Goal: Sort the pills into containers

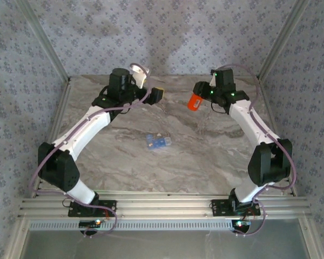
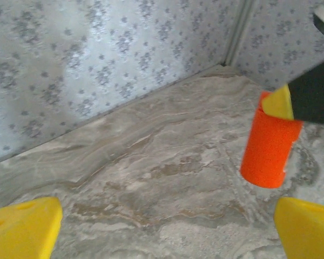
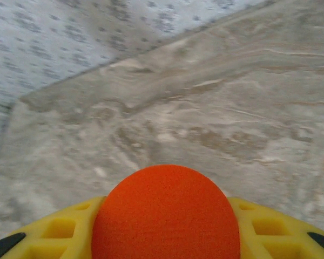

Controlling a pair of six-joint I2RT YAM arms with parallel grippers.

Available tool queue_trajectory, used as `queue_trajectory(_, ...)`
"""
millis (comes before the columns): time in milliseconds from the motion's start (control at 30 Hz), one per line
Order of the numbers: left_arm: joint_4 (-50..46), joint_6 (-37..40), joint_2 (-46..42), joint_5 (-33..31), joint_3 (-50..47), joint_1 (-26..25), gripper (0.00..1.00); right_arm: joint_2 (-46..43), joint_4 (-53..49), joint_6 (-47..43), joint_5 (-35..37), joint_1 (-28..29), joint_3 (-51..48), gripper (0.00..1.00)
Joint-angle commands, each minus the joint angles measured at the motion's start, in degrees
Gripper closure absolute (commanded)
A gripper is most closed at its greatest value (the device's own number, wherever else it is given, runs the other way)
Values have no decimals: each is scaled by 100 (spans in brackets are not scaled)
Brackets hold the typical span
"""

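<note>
The right gripper clamps the orange bottle, the left gripper gapes empty, the blue container lies seemingly unfilled: sorting barely begun

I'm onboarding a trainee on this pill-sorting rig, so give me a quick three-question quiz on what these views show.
1. True or false: the pale blue container is held in a gripper.
2. Which gripper is shut on the orange bottle? A) left B) right C) neither
3. Fill in: the left gripper is ___ and empty.

Key:
1. False; it lies on the table.
2. B, the right gripper.
3. open
</note>
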Motion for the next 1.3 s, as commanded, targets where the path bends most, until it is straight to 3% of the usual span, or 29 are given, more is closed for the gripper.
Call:
queue_trajectory(0,34,-139,-226,-410,-49,74,1,-224,477,-756,1116,155,-459,69)
queue_trajectory(133,-212,-221,-305,-474,-59,182,0,-184,975,-955,1941,274,-1032,69)
queue_trajectory(333,-74,-658,-503,-747,-306,337,0,-63,1582,-863,2609,360,-1812,70)
queue_trajectory(633,1111,-1268,-1037,-1574,-1268,393,0,-10,2260,-722,3192,505,-2556,69)
queue_trajectory(800,1135,-1184,-1144,-1421,-1466,441,1,18,2418,-552,3334,670,-2855,67)
queue_trajectory(1267,1027,-1091,-1147,-1212,-1507,457,0,-547,2042,-32,3607,854,-3321,34)
